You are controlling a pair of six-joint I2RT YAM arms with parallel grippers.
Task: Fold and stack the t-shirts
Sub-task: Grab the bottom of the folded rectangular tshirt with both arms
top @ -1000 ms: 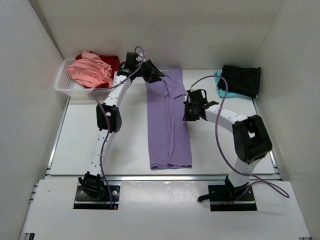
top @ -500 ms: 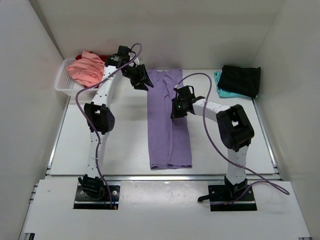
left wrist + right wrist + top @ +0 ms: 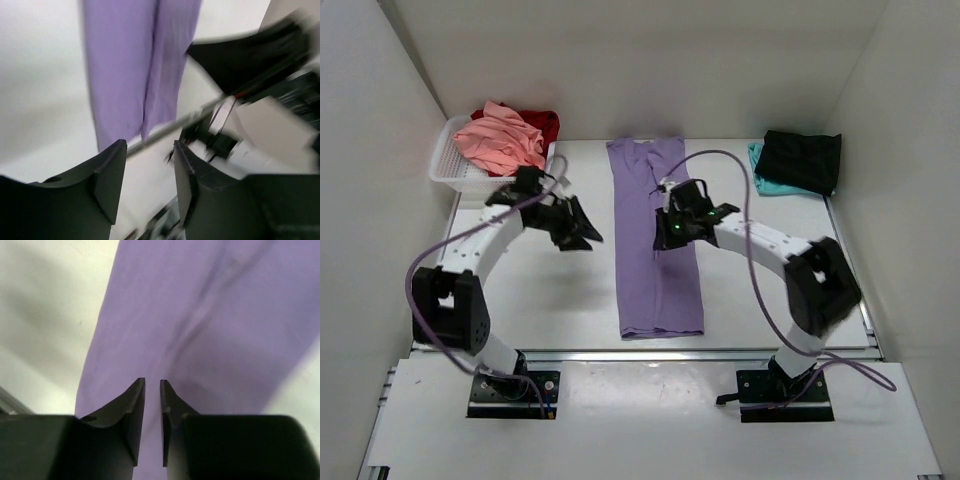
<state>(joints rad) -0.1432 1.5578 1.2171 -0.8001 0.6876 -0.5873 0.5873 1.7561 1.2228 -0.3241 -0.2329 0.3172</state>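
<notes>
The lavender t-shirt [image 3: 655, 250] lies flat as a long narrow strip down the middle of the table; it also shows in the left wrist view [image 3: 130, 75] and fills the right wrist view [image 3: 210, 325]. My left gripper [image 3: 580, 233] is open and empty, over bare table left of the strip [image 3: 149, 152]. My right gripper [image 3: 666, 230] hovers over the strip's middle, nearly shut with a thin gap, holding nothing [image 3: 152, 385]. Salmon-pink [image 3: 500, 140] and red [image 3: 542, 122] t-shirts lie in the basket. A black t-shirt [image 3: 805, 158] lies on a teal one [image 3: 760, 178].
The white mesh basket [image 3: 455, 175] stands at the back left corner. The black and teal pile is at the back right. White walls close in the table on three sides. The table's metal front edge [image 3: 640, 352] runs just past the strip's near end.
My left arm has swung from the shirt's far end down and to the left, off the shirt. My right gripper has moved left onto the strip's middle. The shirt's far end now lies uncovered.
</notes>
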